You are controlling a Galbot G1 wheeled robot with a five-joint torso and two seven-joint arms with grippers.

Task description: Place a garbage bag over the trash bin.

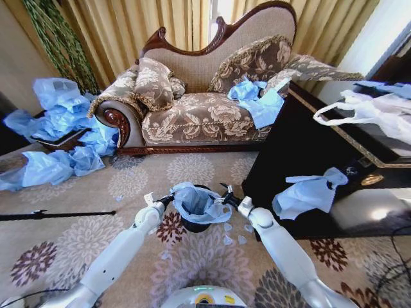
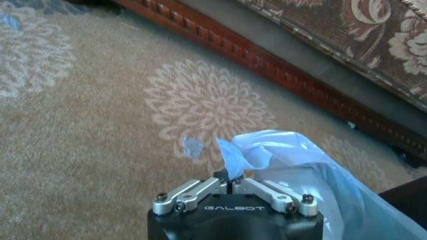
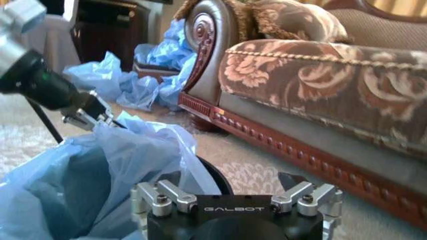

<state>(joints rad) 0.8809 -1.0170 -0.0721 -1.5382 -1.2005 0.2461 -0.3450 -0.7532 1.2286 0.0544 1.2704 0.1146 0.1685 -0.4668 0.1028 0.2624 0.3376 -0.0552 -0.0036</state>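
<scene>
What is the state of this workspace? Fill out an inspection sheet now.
Surface: patterned floral carpet.
Job's things: garbage bag draped into the trash bin, not yet fully over its rim.
Clutter: light-blue bag scraps beside the bin; blue bags heaped left of the sofa, more on its seat and on the dark cabinet; a white handled bag there too.
Grippers: left gripper shut on the bag's edge; right gripper open at the bin's rim.
Cables: black cable on the carpet at right.
Surroundings: gold curtains.
</scene>
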